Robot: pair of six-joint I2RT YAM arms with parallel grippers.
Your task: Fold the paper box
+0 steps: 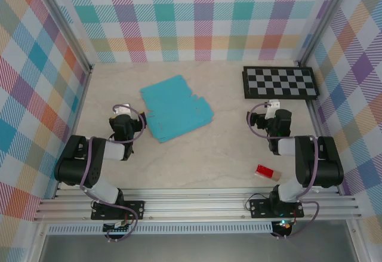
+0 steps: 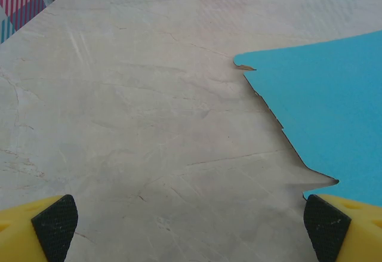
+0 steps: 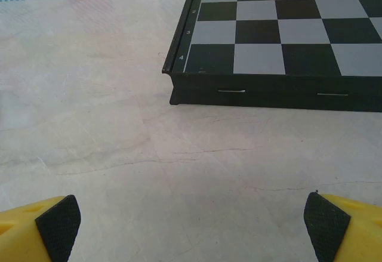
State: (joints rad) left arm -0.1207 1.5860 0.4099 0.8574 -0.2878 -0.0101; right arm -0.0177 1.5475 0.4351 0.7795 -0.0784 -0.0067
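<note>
The paper box (image 1: 176, 108) lies flat and unfolded on the table, teal face up, left of centre. In the left wrist view its notched teal edge (image 2: 322, 113) fills the right side. My left gripper (image 1: 124, 116) sits just left of the card's near-left corner; its jaws stand open (image 2: 191, 229) over bare table, the right fingertip (image 2: 325, 226) close to the card's edge. On the right side of the table my right gripper (image 1: 270, 110) is open (image 3: 191, 226) over bare table, with nothing between its fingers.
A black-and-white checkerboard (image 1: 279, 82) lies at the back right, its near edge (image 3: 268, 92) just ahead of my right gripper. A small red block (image 1: 267, 171) rests near the right arm's base. Checked walls enclose the table (image 1: 221, 148) on three sides.
</note>
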